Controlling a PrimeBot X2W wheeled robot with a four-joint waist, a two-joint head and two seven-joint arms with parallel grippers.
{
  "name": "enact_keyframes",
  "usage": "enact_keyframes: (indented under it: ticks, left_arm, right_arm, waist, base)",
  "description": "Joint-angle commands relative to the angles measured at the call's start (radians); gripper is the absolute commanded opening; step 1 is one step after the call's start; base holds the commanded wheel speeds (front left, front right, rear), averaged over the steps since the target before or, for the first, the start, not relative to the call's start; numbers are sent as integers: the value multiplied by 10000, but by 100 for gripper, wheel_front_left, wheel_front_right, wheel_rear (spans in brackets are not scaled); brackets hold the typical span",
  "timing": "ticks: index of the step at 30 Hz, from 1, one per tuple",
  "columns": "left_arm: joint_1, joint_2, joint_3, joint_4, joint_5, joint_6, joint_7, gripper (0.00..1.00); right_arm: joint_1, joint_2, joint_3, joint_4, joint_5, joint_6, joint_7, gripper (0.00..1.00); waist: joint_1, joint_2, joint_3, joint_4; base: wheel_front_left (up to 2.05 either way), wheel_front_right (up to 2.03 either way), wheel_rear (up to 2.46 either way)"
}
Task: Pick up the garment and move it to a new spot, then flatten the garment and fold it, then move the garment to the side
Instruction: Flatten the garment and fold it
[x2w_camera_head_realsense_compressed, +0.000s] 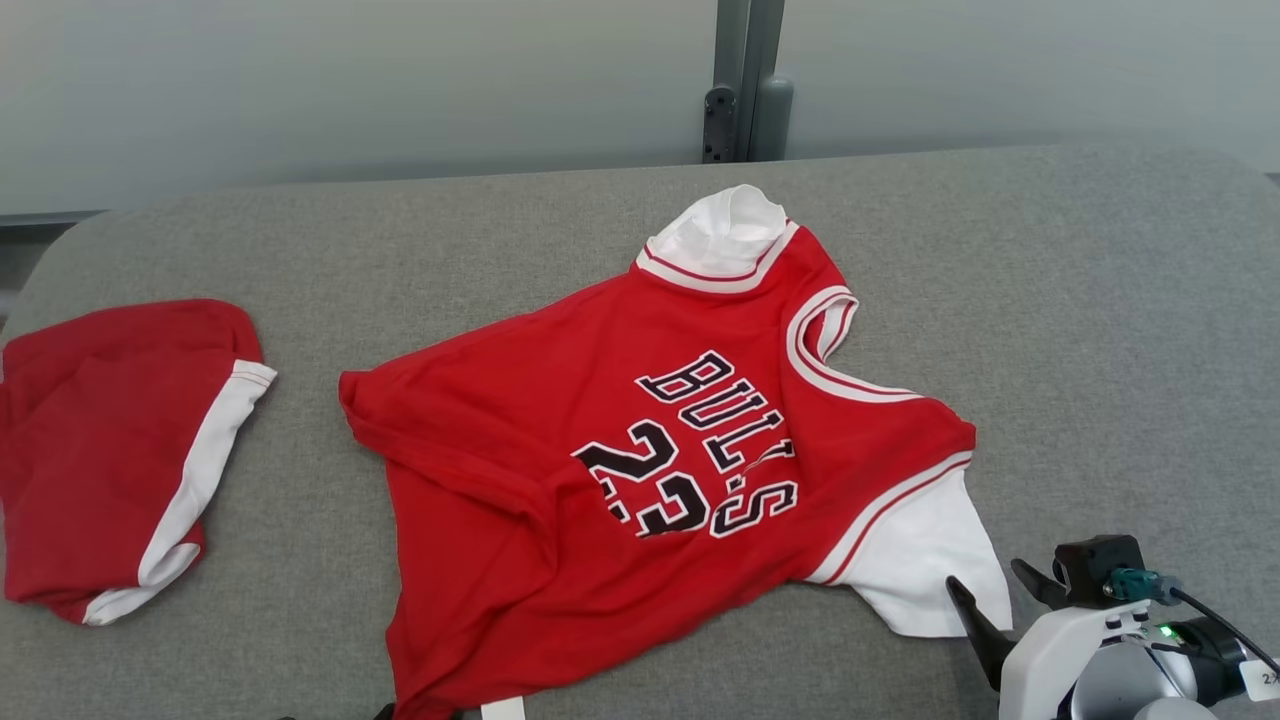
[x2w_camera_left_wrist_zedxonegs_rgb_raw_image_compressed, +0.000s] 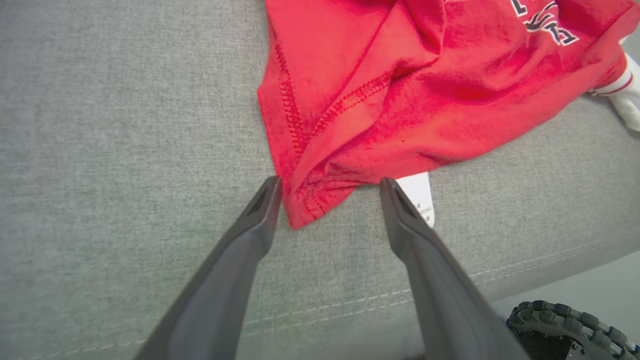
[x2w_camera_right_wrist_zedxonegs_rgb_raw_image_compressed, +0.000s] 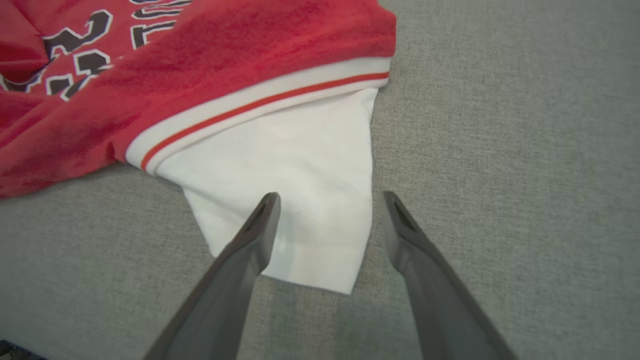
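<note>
The garment (x2w_camera_head_realsense_compressed: 600, 450) is a red jersey with black "BULLS 23" lettering and white sleeves, lying rumpled on the grey padded surface (x2w_camera_head_realsense_compressed: 1100, 330). My right gripper (x2w_camera_head_realsense_compressed: 985, 575) stands open at the lower right, just off the near white sleeve (x2w_camera_head_realsense_compressed: 920, 560). In the right wrist view that gripper (x2w_camera_right_wrist_zedxonegs_rgb_raw_image_compressed: 330, 196) hovers with its open jaws over the sleeve's (x2w_camera_right_wrist_zedxonegs_rgb_raw_image_compressed: 300, 165) outer end. My left gripper (x2w_camera_left_wrist_zedxonegs_rgb_raw_image_compressed: 330, 181) is open too, its fingers either side of the jersey's red hem corner (x2w_camera_left_wrist_zedxonegs_rgb_raw_image_compressed: 305, 210), with a white label (x2w_camera_left_wrist_zedxonegs_rgb_raw_image_compressed: 417, 192) beside the right finger.
A folded pair of red shorts with white trim (x2w_camera_head_realsense_compressed: 100, 450) lies at the far left. A grey post (x2w_camera_head_realsense_compressed: 745, 80) stands behind the surface. The surface's front seam (x2w_camera_left_wrist_zedxonegs_rgb_raw_image_compressed: 350, 305) runs close under my left gripper. Bare grey surface lies right of the jersey.
</note>
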Motion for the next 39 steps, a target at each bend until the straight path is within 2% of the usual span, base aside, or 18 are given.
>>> enact_keyframes:
  ticks: [1, 19, 22, 23, 26, 27, 28, 29, 31, 32, 36, 39]
  left_arm:
    - [-219, 103, -81, 41, -30, -27, -54, 100]
    - [-1061, 239, -924, 362, -253, -27, -463, 100]
    - [-1094, 305, -983, 229, -220, -27, -520, 93]
    - [-1112, 325, -994, 198, -202, -27, -522, 84]
    - [-1163, 370, -1092, 91, -210, -27, -458, 45]
    - [-1177, 401, -1142, 53, -216, -27, -433, 38]
    - [-1172, 417, -1169, 37, -238, -27, -416, 16]
    - [-1160, 431, -1202, 32, -283, -27, -386, 0]
    - [-1158, 478, -1269, 23, -306, -27, -378, 0]
    - [-1145, 494, -1282, 33, -331, -27, -380, 0]
    - [-993, 567, -1271, 0, -463, -26, -373, 0]
    - [-785, 592, -1057, -361, -830, -5, -310, 0]
  right_arm:
    - [-164, 30, -62, 88, -85, -13, -13, 100]
    - [-344, 492, -109, 1077, -203, -12, 111, 100]
    - [-363, 542, -99, 1226, -157, -12, 188, 100]
    - [-372, 563, -119, 1289, -139, -12, 217, 100]
    - [-390, 622, -100, 1481, -90, -13, 308, 100]
    - [-408, 642, -76, 1546, -71, -13, 361, 100]
    - [-427, 670, -42, 1617, -30, -13, 398, 100]
    - [-433, 702, -15, 1688, -12, -13, 438, 100]
    - [-439, 737, 56, 1812, 58, -12, 558, 46]
    - [-447, 832, 13, 1809, 228, -12, 506, 0]
    - [-427, 893, 9, 1604, 779, -7, 548, 0]
    - [-412, 864, -215, 1003, 1388, -7, 440, 0]
  waist:
    - [0, 0, 214, 8]
    - [0, 0, 844, 380]
    - [0, 0, 862, 415]
    - [0, 0, 871, 419]
    - [0, 0, 883, 426]
    - [0, 0, 884, 421]
    - [0, 0, 881, 412]
    - [0, 0, 879, 401]
    - [0, 0, 868, 373]
    - [0, 0, 853, 356]
    - [0, 0, 738, 269]
    - [0, 0, 625, 179]
  base:
    - [0, 0, 0]
    - [0, 0, 0]
    - [0, 0, 0]
    - [0, 0, 0]
    - [0, 0, 0]
    - [0, 0, 0]
    - [0, 0, 0]
    - [0, 0, 0]
    - [0, 0, 0]
    - [0, 0, 0]
    - [0, 0, 0]
    - [0, 0, 0]
